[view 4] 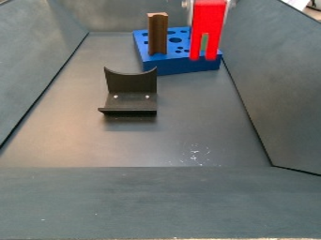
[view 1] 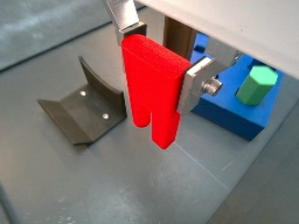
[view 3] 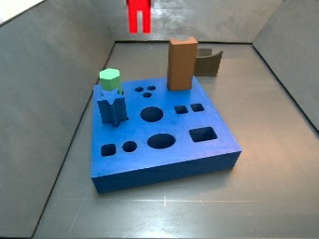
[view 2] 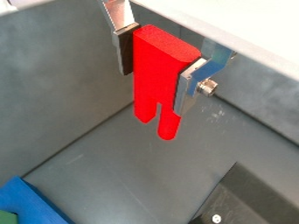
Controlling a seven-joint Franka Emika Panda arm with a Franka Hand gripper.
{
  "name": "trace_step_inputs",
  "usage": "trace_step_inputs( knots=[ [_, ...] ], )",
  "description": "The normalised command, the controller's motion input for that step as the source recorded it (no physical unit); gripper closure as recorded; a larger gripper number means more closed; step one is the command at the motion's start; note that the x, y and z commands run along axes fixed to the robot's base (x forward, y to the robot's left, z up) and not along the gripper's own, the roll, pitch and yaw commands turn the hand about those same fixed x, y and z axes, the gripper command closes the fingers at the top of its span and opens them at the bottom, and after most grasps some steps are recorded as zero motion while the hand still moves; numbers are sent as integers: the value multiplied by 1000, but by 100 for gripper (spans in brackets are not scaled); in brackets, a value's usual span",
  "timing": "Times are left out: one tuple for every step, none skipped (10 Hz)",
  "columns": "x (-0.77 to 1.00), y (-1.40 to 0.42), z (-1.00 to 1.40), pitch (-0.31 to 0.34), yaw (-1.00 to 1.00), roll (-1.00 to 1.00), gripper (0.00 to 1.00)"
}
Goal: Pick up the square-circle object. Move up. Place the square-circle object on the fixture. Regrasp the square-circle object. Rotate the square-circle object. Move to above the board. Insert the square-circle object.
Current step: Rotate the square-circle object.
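The end effector (view 1: 160,77) is raised above the desk (view 1: 70,188) and pinches the square-circle object (view 1: 155,86) between its two silver fingers (view 1: 198,80). In both wrist views the red piece hangs lengthwise from the grip, with its forked lower end clear of the desk surface. The same grip appears in a wrist view at the end effector (view 2: 158,63), where the square-circle object (view 2: 156,77) is pressed on two opposite faces.

In a side view the square-circle object (view 3: 140,15) sits high in the frame, well above the board (view 3: 162,140) and toward its far end. In a side view the square-circle object (view 4: 207,26) hangs in front of the board (view 4: 178,52), clear of the floor.

The fixture (view 4: 128,92) stands on the desk (view 4: 138,141), well apart from the held piece and unoccupied. It also appears in a wrist view as the fixture (view 1: 82,109), below and to one side of the red piece.

A tall brown block (view 3: 182,63) stands upright on the board. A green-topped hexagonal peg (view 3: 110,82) stands in the board near its other edge.
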Motion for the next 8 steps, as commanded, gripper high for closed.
trace_step_inputs(
  knots=[
    [6, 19, -1000, -52, -54, -28, 100],
    [15, 25, -1000, -38, -48, -5, 100],
    [18, 28, -1000, -32, -43, 6, 100],
    [23, 29, -1000, -25, -32, 25, 100],
    [25, 28, -1000, -25, -24, 40, 100],
    [27, 29, -1000, -34, -18, 65, 100],
    [26, 27, -1000, -33, -13, 75, 100],
    [26, 23, -890, -35, -8, 97, 100]
  ],
)
